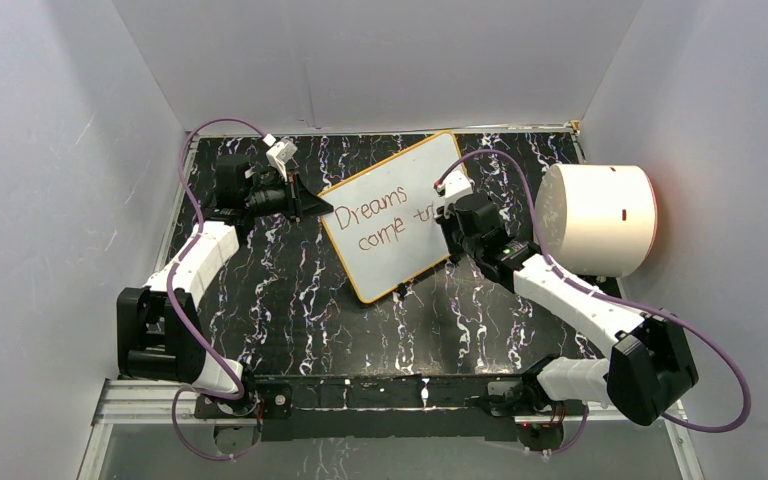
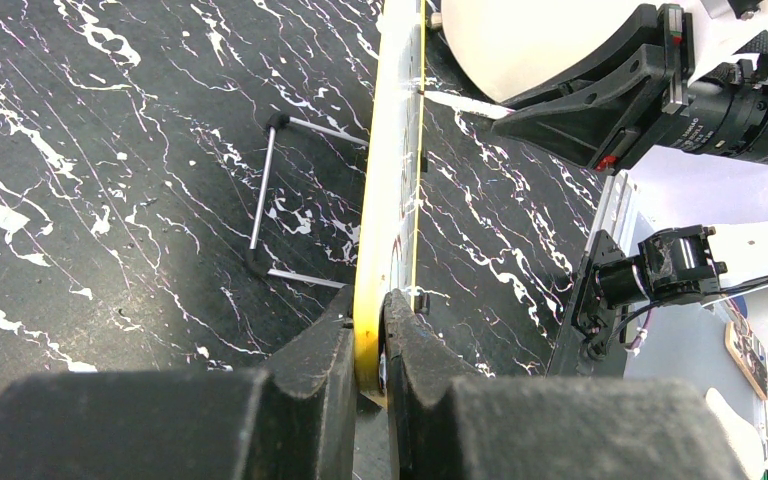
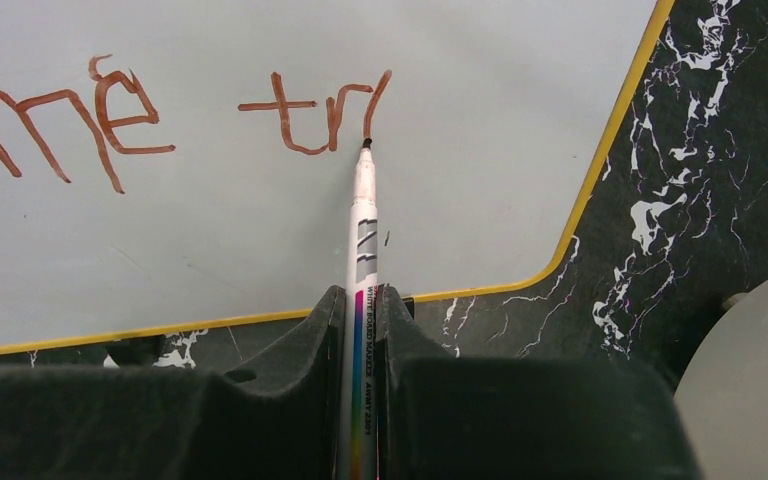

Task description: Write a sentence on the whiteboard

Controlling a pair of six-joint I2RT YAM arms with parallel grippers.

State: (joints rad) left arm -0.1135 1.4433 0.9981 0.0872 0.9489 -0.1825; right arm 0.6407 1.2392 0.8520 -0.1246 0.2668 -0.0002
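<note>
Top external: whiteboard (image 1: 392,215) angled on marbled surface (image 1: 290,300) between arms, lettered "Dreams come tr". Left jaws pinching whiteboard rim. Right jaws pressed onto marker (image 3: 363,230), tip touching board at last stroke.

Overhead, the right gripper (image 1: 443,214) is just right of the last letters on the whiteboard (image 1: 392,266) (rear of the marker (image 3: 363,225) lost between jaws).

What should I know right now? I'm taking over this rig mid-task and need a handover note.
Left gripper: shut on the yellow edge of the whiteboard, steadying it.
Right gripper: shut on the marker, tip at the end of the last stroke.
The whiteboard lies askew, mid-scene.
Done: "Dreams come tr" plus one slanted stroke.
Left: finish that word.
</note>
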